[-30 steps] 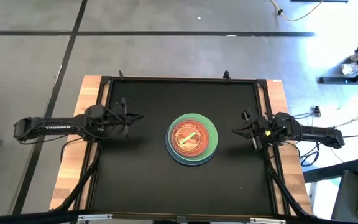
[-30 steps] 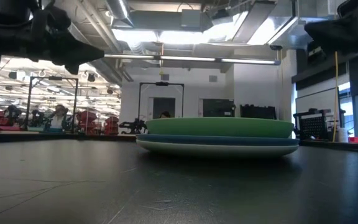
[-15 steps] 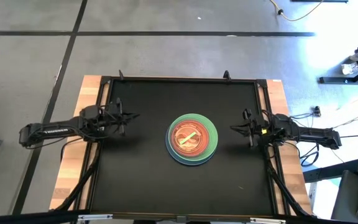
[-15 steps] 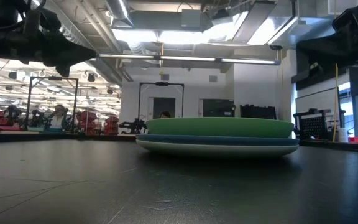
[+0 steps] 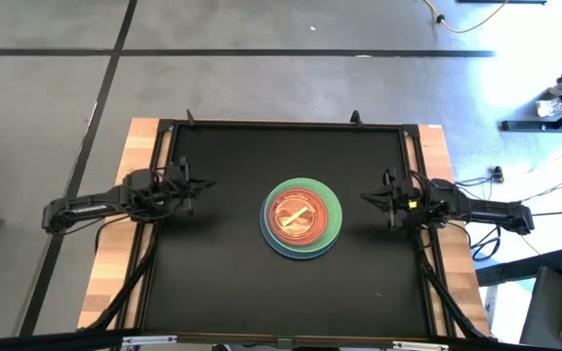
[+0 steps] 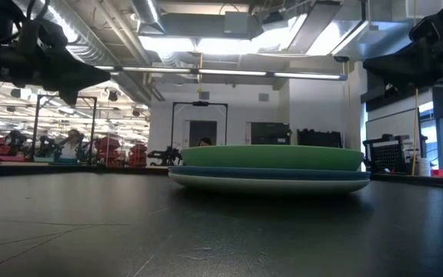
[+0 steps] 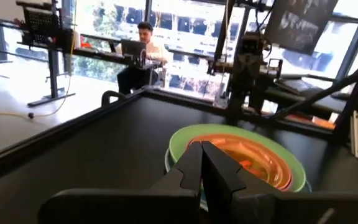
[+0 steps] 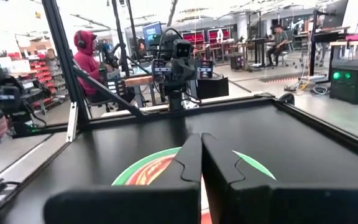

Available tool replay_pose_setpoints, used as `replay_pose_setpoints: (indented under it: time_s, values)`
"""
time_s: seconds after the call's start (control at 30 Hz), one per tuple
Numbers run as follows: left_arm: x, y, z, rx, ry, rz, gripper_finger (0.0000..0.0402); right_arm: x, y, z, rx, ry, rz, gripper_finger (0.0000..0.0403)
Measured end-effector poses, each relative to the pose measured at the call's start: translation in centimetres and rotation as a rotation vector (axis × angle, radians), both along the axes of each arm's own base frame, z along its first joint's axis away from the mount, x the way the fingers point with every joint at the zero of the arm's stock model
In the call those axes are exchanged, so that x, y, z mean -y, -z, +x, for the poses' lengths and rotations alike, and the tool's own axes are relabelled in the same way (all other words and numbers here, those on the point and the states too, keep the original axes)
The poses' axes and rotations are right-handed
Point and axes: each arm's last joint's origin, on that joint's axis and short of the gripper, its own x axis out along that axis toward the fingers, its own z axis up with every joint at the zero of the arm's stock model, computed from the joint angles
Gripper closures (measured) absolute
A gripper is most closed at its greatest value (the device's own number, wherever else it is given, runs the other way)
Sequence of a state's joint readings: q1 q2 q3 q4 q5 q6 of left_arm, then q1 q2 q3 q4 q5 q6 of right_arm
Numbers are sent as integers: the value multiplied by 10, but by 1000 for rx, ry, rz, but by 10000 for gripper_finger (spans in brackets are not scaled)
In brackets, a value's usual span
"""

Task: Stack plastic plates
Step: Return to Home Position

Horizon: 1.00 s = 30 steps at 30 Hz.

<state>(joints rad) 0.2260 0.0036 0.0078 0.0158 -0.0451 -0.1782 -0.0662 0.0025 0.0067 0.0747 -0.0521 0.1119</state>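
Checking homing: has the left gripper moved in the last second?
Yes. High view: the left gripper has drawn left, away from the plate stack.

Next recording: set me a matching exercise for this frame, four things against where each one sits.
Things:
1. left gripper
2. right gripper
3. large green plate
4. blue plate

Places:
A. under the green plate, only its rim showing
B. by the right side of the table, jaws shut
C. mid-table, with the reddish dishes nested in it
D. by the table's left side, jaws shut

Pairs: 1-D, 2-B, 3-C, 4-A.
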Motion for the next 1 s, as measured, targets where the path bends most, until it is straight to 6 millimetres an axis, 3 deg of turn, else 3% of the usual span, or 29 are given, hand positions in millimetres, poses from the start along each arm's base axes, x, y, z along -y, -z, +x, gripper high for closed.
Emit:
replay_pose_setpoints:
  time_s: [1.0]
  values:
    - [-1, 0, 0, -4, -21, 3, 399, 0, 3, 0, -32, -6, 48, 402]
